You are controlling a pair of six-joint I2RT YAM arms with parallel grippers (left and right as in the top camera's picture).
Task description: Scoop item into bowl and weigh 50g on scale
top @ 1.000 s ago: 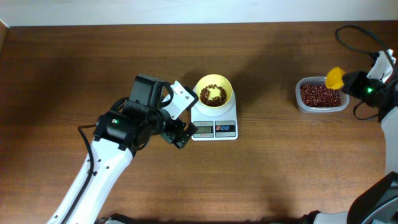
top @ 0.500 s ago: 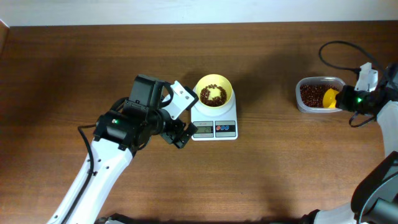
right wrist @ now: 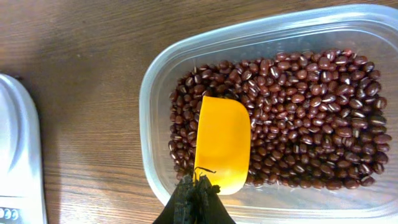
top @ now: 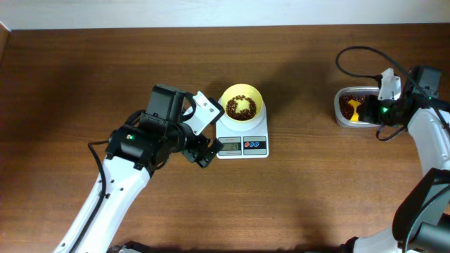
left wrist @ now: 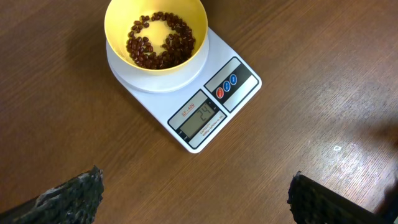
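Brown wooden table fills the view, with a pale wall along its back edge. The scale sits around the middle of the table, somewhat nearer the back edge. The bowl stands on its platform with a thin ring of beans inside. The display seems to show a figure well short of fifty.

Near the right edge, toward the back, stands a clear tub holding the main stock of beans. The right gripper is clenched on the handle of a yellow scoop. The scoop's mouth is down among the beans at the tub's left side, and nothing shows inside it yet. The left gripper hangs released just left of the scale, jaws wide and holding nothing.

The step in hand looks like loading another scoopful. Next, the scoop would need to be driven under the beans, levelled and lifted clear of the tub wall. It would then be carried left across the table to the bowl and tipped slowly, since overshooting the target is easy.
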